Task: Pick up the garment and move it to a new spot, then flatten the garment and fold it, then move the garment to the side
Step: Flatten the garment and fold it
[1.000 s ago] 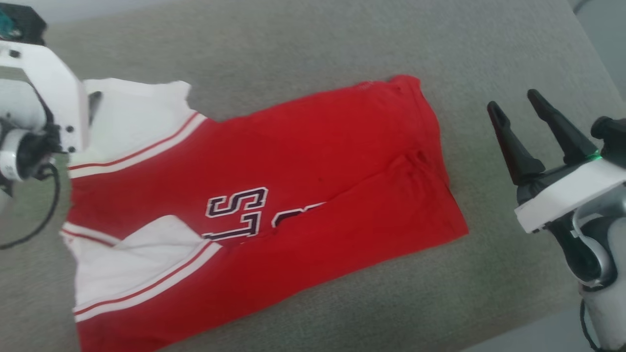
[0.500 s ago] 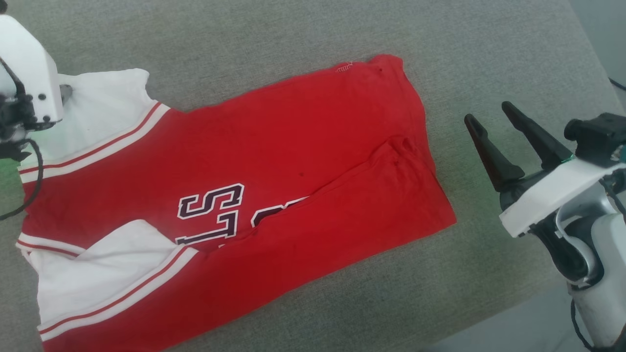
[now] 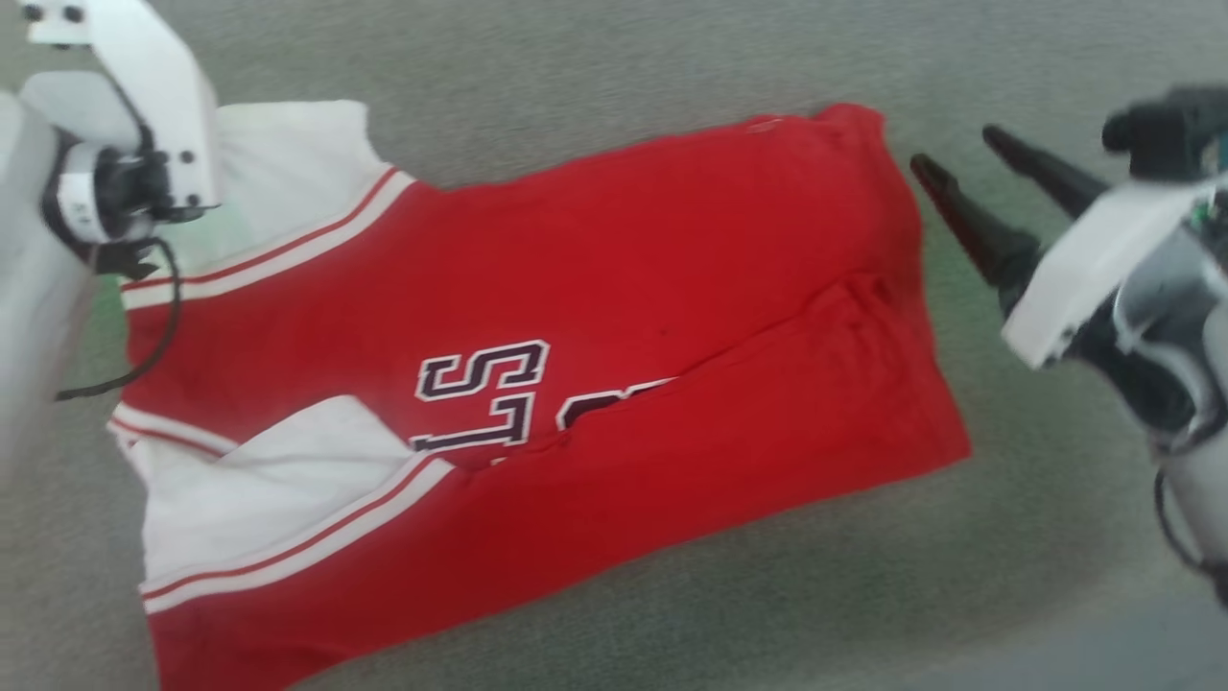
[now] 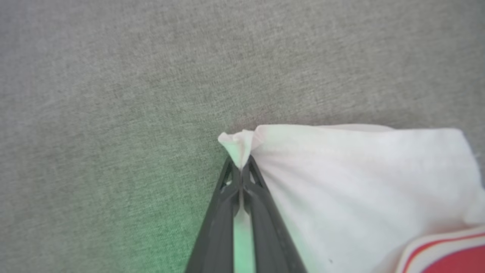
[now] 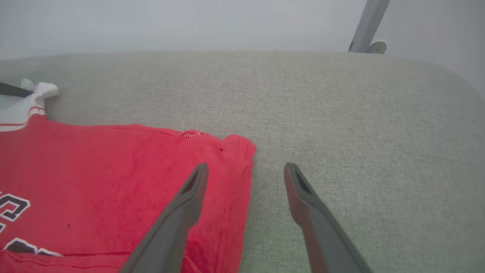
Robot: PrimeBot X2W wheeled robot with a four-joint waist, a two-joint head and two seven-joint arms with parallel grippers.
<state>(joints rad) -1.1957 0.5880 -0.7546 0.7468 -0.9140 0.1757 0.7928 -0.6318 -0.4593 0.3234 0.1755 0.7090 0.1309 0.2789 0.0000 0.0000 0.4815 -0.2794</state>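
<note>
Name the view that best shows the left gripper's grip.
Left wrist view: the left gripper pinches the garment's white sleeve corner, shut. The head view hides it behind the wrist; the right wrist view shows its fingers far off.

Items counted: one garment (image 3: 595, 336) with two white sleeves (image 3: 288, 163). Two grippers, the left gripper (image 4: 240, 167) and the right gripper (image 5: 246, 167), each with two dark fingers (image 5: 182, 212). One grey padded surface (image 3: 576, 77) lies beneath both. One pale pole (image 5: 367, 24) stands beyond the right gripper.
</note>
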